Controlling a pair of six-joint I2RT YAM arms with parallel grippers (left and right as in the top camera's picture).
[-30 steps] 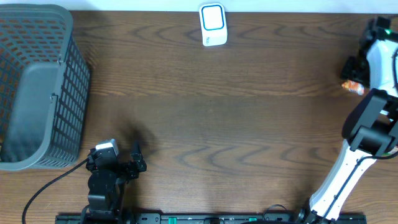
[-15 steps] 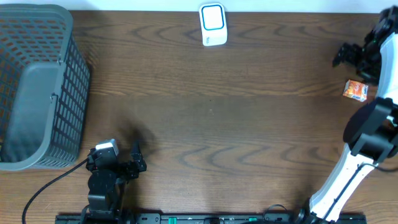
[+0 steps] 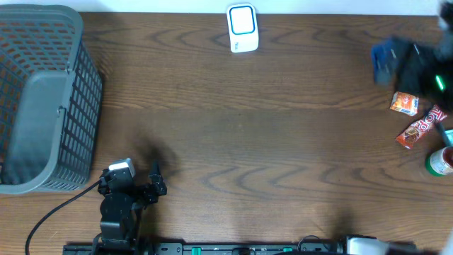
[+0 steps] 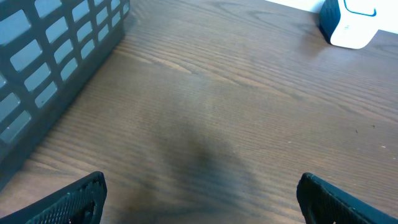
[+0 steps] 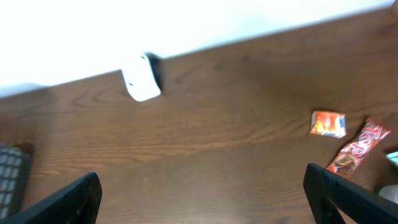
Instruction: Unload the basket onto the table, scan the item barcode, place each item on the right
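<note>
The white and blue scanner (image 3: 241,28) stands at the table's far edge, also in the left wrist view (image 4: 351,23) and the right wrist view (image 5: 142,81). Four items lie at the right: a small orange packet (image 3: 404,104) (image 5: 328,123), a red candy bar (image 3: 422,127) (image 5: 359,146), a teal item at the edge and a green-capped bottle (image 3: 440,161). My right gripper (image 3: 393,62) (image 5: 202,196) is a motion-blurred shape raised above the table near the orange packet, open and holding nothing. My left gripper (image 3: 157,180) (image 4: 199,202) rests open over bare wood at the front left.
A grey mesh basket (image 3: 42,99) (image 4: 50,56) fills the left end of the table, close to the left arm. The wooden tabletop (image 3: 241,142) stretches between the basket and the items at the right edge.
The right gripper opened, left the orange packet on the table and swung up and away. The candy bar and bottle are now uncovered. The left arm has not moved.
</note>
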